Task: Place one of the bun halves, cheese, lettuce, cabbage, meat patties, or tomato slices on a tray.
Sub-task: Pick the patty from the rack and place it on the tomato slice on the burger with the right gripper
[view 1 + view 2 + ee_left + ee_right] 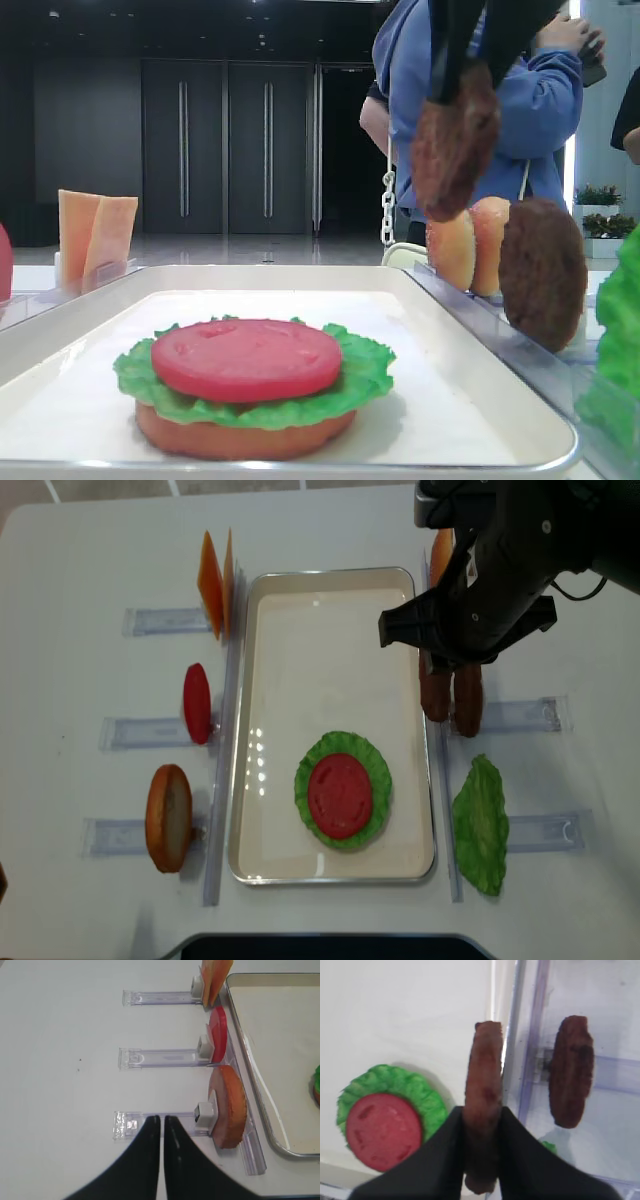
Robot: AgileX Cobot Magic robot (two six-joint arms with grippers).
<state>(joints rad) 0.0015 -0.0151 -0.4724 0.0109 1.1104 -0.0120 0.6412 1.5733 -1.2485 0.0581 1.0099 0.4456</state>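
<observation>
My right gripper (483, 1116) is shut on a dark-brown meat patty (483, 1085), held on edge. The patty (435, 694) hangs over the white tray's right rim (428, 780), beside a second patty (466, 702) standing in its clear holder. On the tray (455, 330) lies a stack: a bun half (240, 436) at the bottom, green lettuce (365, 380), and a tomato slice (246, 358) on top. My left gripper (162, 1121) is shut and holds nothing. It hovers over the table left of a bun half (231, 1105) in a holder.
Left of the tray, clear holders carry cheese slices (215, 570), a tomato slice (197, 702) and the bun half (170, 817). On the right are bun halves (470, 243) and a lettuce leaf (481, 825) in a clear holder. A person in blue (545, 110) stands behind the table.
</observation>
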